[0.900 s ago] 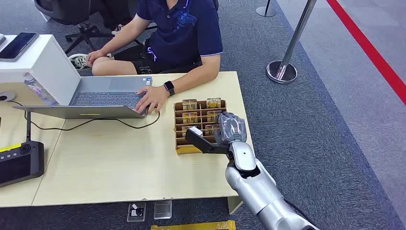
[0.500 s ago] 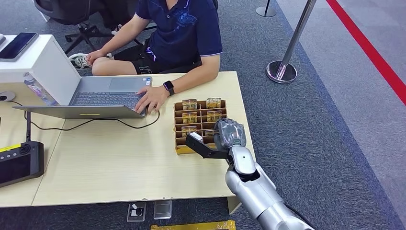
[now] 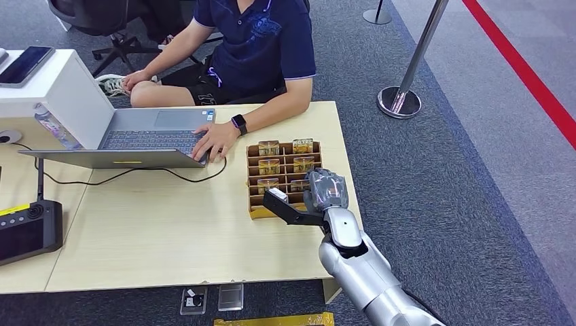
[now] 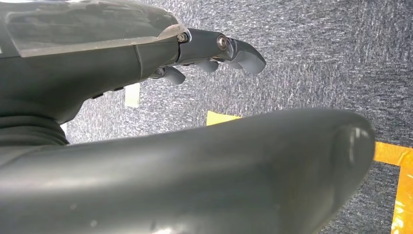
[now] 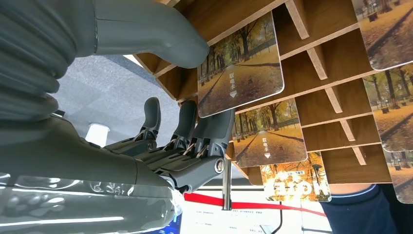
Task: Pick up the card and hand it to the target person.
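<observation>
Right hand (image 3: 325,191) sits at the wooden card rack (image 3: 257,212) near the table's (image 3: 170,231) right edge, thumb and one finger open around the card (image 5: 240,68) nearest the table's front edge, which appears still seated in its slot. Left hand (image 4: 214,53) hangs over the carpet, fingers loosely apart and holding nothing. Person (image 3: 255,47) sits at the far edge, a hand on the laptop (image 3: 146,139).

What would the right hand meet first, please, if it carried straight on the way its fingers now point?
Most likely the nearest card in the wooden card rack: the right hand already has its thumb and a finger at that card's edges, though actual contact is hard to judge.
</observation>
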